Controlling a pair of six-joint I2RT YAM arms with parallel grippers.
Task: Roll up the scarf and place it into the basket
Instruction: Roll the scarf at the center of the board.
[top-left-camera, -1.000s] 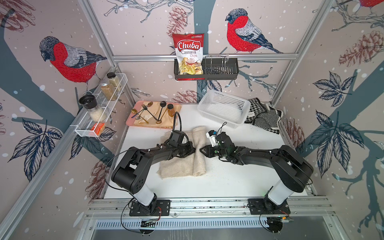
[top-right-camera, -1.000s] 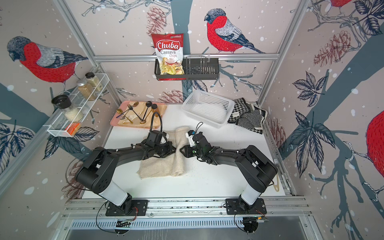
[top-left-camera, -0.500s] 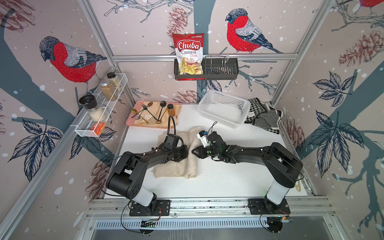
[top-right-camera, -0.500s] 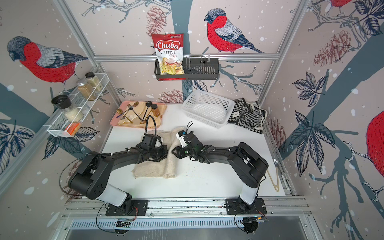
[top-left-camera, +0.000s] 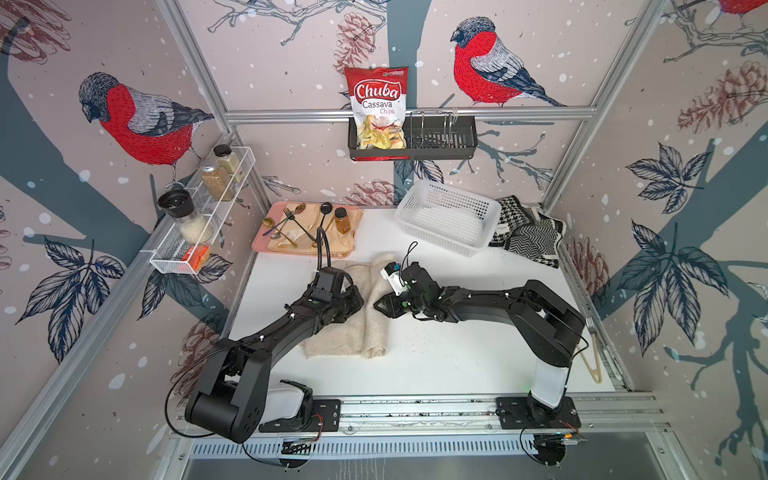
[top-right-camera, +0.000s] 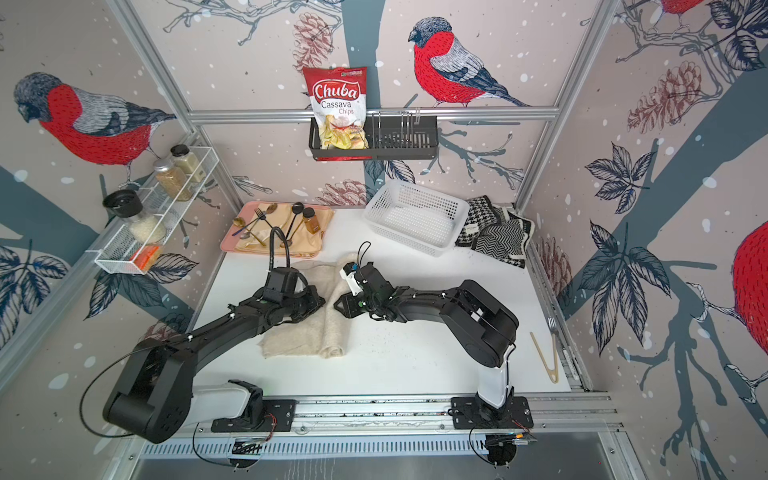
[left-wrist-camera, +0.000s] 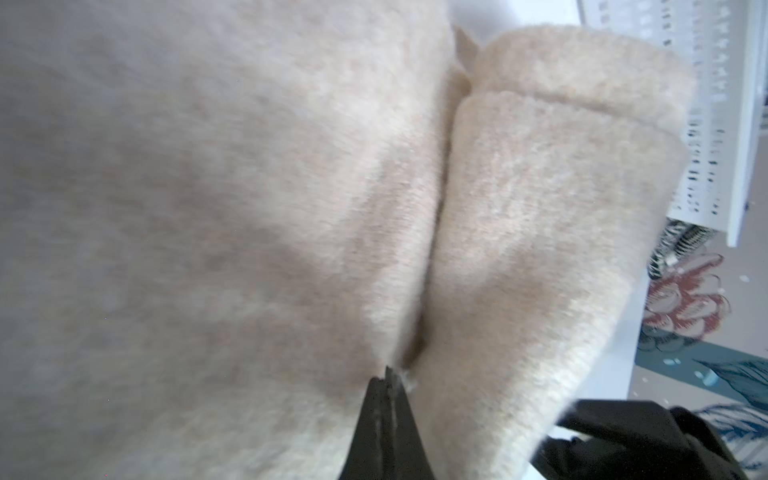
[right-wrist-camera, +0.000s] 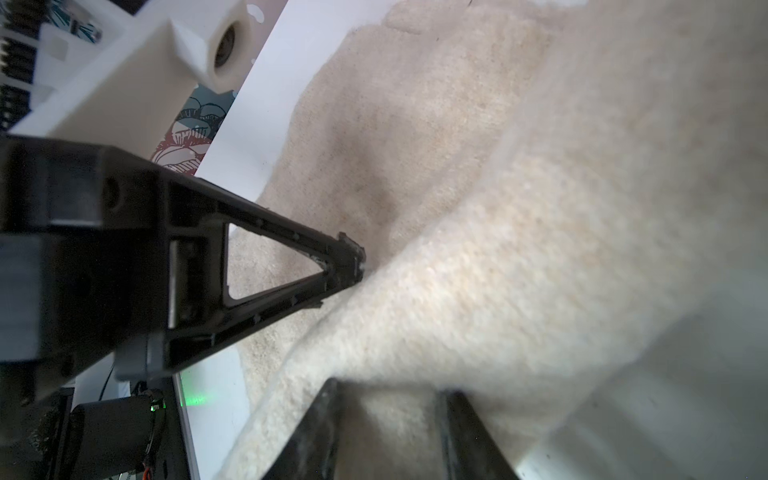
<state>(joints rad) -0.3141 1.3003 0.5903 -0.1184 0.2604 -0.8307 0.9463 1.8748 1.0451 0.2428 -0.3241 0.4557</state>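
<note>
Left wrist view is almost all cream scarf (left-wrist-camera: 208, 208): a flat stretch on one side, a rolled-over fold on the other. My left gripper (left-wrist-camera: 388, 380) is clenched to a single point, its tip pushed into the crease between the two. Whether any fabric is caught between those closed tips I cannot tell. My right wrist view shows that same left gripper (right-wrist-camera: 351, 262) from the side, its tip against the foot of the fold. My right gripper (right-wrist-camera: 388, 388) stands there with its jaws partly apart and the thick fold filling the gap, but I am not yet grasping that rolled edge. In both top views the scarf (top-left-camera: 365, 332) (top-right-camera: 328, 328) lies on the white table (top-left-camera: 457, 353) between my two arms. My left arm reaches across its flat part, and my right gripper (top-left-camera: 378, 305) meets it at its right edge. The basket (top-left-camera: 436, 241) sits at the back of the table, apart from the scarf, with black-and-white patterned cloths (top-left-camera: 528, 232) just beside it on the right.
</note>
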